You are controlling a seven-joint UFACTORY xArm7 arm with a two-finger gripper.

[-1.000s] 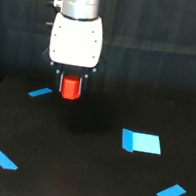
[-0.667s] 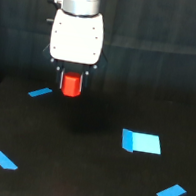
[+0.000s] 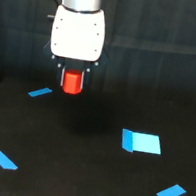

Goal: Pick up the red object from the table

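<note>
A robotics lab test cell: a white arm hangs over a matte black table, backed by a dark curtain. Flat blue markers lie scattered on the surface, with no household or office furnishings in view.

A single exterior view looks from in front of the arm and a little above, angled down across the black desk. It sits fairly near: the hand hangs in the upper left, its arm cut off by the top edge.
</note>
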